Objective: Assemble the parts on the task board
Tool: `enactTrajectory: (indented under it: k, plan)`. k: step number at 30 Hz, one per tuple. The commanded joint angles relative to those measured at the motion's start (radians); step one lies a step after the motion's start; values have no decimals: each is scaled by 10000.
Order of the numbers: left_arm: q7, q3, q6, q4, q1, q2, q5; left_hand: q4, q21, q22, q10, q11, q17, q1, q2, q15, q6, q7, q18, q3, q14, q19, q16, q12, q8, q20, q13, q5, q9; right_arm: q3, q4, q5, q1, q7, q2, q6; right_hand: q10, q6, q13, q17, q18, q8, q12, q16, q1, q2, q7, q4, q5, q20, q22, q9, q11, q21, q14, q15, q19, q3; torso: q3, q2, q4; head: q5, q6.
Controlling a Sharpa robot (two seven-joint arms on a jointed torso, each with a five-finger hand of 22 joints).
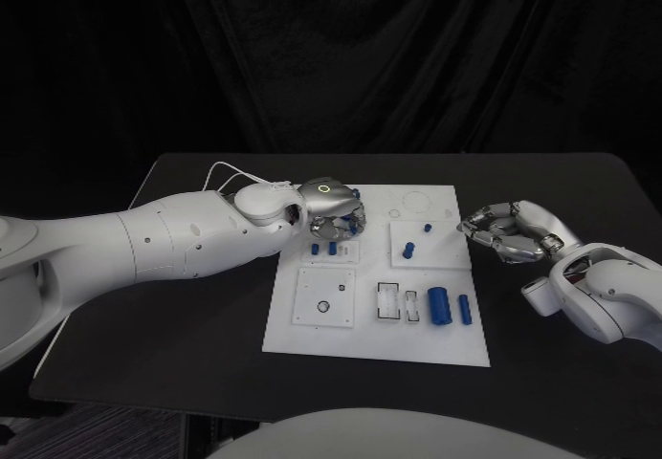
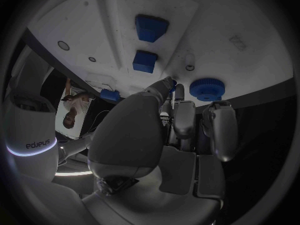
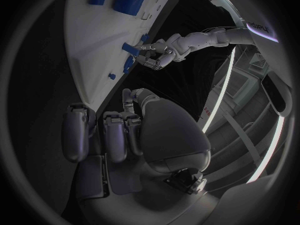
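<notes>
The white task board [image 1: 315, 337] lies mid-table. My left hand [image 1: 333, 212] hovers over its far left part and pinches a small blue peg [image 3: 132, 49] between thumb and a finger [image 2: 165, 86]; the right wrist view shows that peg at my left hand [image 3: 160, 51]. Two short blue pegs [image 1: 323, 249] stand just below that hand. Another peg [image 1: 408, 251] stands in a square plate. A large blue cylinder [image 1: 439, 306] and a slimmer one [image 1: 465, 307] lie near the right edge. My right hand [image 1: 502, 233] hangs beside the board's right edge, fingers curled, holding nothing.
The left wrist view shows two blue blocks [image 2: 150, 27] [image 2: 145, 61] and a blue toothed wheel [image 2: 207, 88] on the board. A white square plate with a hole [image 1: 325, 296] sits on the board's left. Black table [image 1: 193, 316] surrounds the board.
</notes>
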Motion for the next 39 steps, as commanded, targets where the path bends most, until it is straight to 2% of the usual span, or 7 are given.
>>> enactTrajectory:
  k: [1,6,10,20,27,34,39]
  plan:
    - [25,8,-512,261,-22,-197,-50,-11,60,1962,93,16,-27,7,38,-71,60,-11,-166,74,26,160,-12,-73,1,-101,-45,28,16,6,-8,6,-14,-52,-6,92,1042,-67,2632,2635,-52,31,26,26,-78,-6,-15,0,67,-4,1982,-13,25,-51,1051,-16,33,52,-2,0,4,-58,-22]
    - [8,49,-746,882,55,-722,-50,-55,-18,1937,274,24,-152,-25,-55,-66,148,6,-150,83,10,129,-80,-163,2,-111,-90,6,41,6,-26,6,-14,-61,-5,124,1042,-66,2632,2635,-52,33,26,26,-79,-4,-16,-2,66,-5,1981,-13,25,-52,1051,-16,33,57,-1,-2,18,-165,-68]
    - [-59,73,-707,1406,209,-1206,-50,-44,-84,1917,288,17,-244,-71,-83,-64,145,-6,-136,83,-20,102,-135,-235,-20,-111,-121,-43,42,6,-57,7,-15,-78,6,147,1042,-66,2632,2635,-51,34,26,26,-80,-3,-16,-4,66,-5,1981,-14,25,-54,1051,-16,32,60,-5,-2,21,-151,-112]
    - [-229,23,-235,1963,301,-1903,-50,21,-482,1803,322,18,-675,-204,-83,-36,195,-7,-57,105,-220,-70,-406,-474,-69,-89,-204,-289,60,5,-99,7,-18,-74,71,223,1042,-70,2632,2635,-50,34,26,26,-82,-2,-14,-5,65,-5,1979,-16,25,-60,1051,-16,28,65,-9,0,13,-85,-121]
    - [-346,7,-89,2007,288,-2115,-50,30,-488,1802,335,24,-689,-219,-81,-33,206,0,-57,105,-229,-74,-418,-493,-71,-86,-209,-314,63,5,-117,-9,-20,-78,87,275,1042,-75,2632,2635,-46,33,26,26,-84,-1,-13,-6,65,-5,1974,-17,26,-73,1051,-16,21,69,7,-12,31,53,-197]
    - [-449,3,-13,1921,271,-2147,-50,37,-530,1791,368,30,-718,-229,-73,-28,214,6,-49,108,-245,-93,-437,-507,-77,-81,-211,-343,67,5,-120,-13,-20,-83,104,295,1042,-75,2632,2635,-46,33,26,26,-84,-1,-13,-6,65,-5,1974,-17,26,-73,1051,-16,21,69,-29,17,26,19,-188]
    - [-512,2,-38,1843,257,-2119,-50,35,-516,1795,385,32,-729,-227,-71,-27,214,7,-53,111,-251,-89,-444,-513,-82,-79,-212,-357,68,5,-110,-13,-20,-93,99,301,1042,-75,2632,2635,-46,33,26,26,-84,-1,-13,-6,65,-5,1974,-17,26,-73,1051,-16,21,69,-22,9,49,26,-232]
